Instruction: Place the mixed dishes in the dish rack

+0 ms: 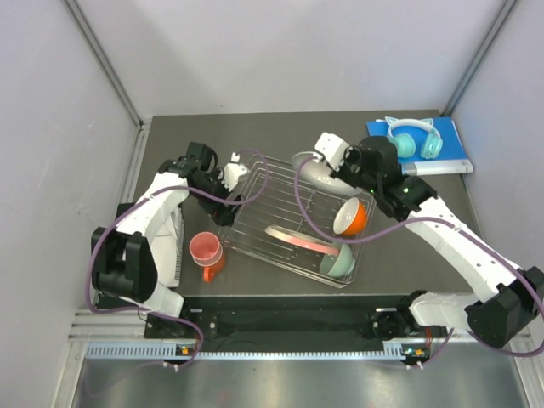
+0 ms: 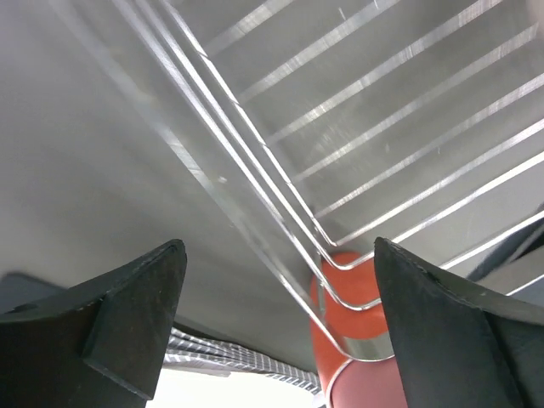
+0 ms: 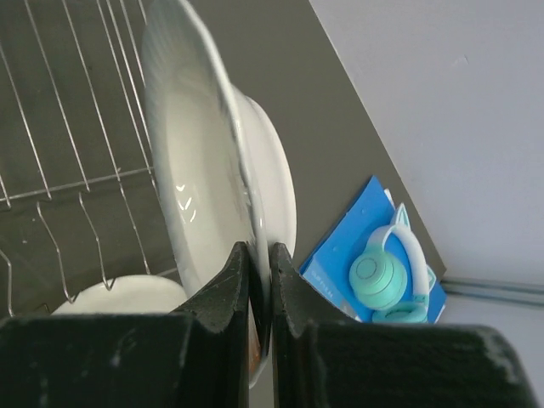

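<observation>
Glaze makes the white plate (image 3: 200, 178) slick, stiff and breakable, I judge; its rim, pinched between the right jaws, is the sound hold. It stands on edge over the dish rack (image 1: 259, 204). Left jaws gape apart, rack corner just ahead.

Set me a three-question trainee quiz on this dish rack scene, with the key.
1. Which one grips the white plate? A) left claw B) right claw C) neither
2. True or false: the orange bowl lies outside the dish rack.
3. Fill in: the left claw's jaws stand ___ (open or shut).
Key: 1 B; 2 false; 3 open.
</observation>
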